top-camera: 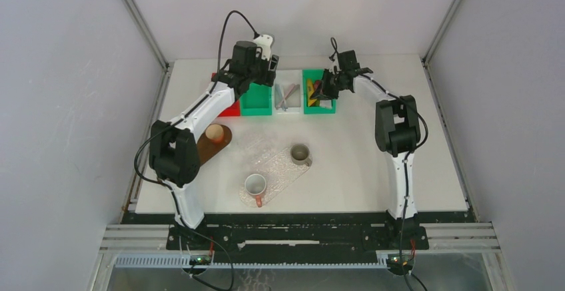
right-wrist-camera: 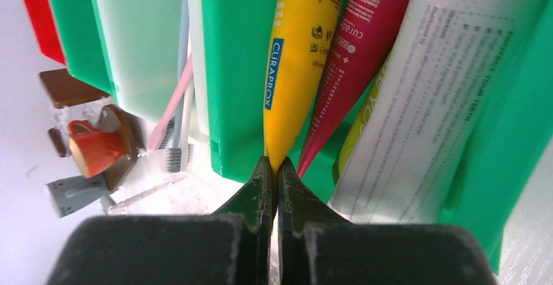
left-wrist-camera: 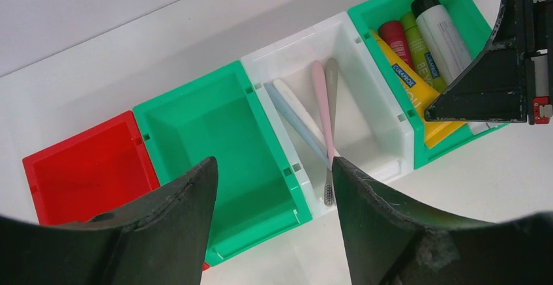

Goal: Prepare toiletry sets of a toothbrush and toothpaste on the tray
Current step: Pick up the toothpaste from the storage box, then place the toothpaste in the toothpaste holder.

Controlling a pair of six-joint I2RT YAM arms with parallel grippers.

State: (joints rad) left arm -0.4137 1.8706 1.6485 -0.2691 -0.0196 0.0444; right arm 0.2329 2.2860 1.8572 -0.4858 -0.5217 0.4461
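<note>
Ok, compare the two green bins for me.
The left green bin is empty; the right green bin holds four tubes. The left one sits between the red bin and the white bin; the right one ends the row. Only the right one has the right hand at it, shut on the yellow tube. Same colour and shape.

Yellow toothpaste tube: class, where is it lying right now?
In the left wrist view the yellow toothpaste tube lies in the far-right green bin, beside the red tube; the right gripper pinches its tail end.
</note>
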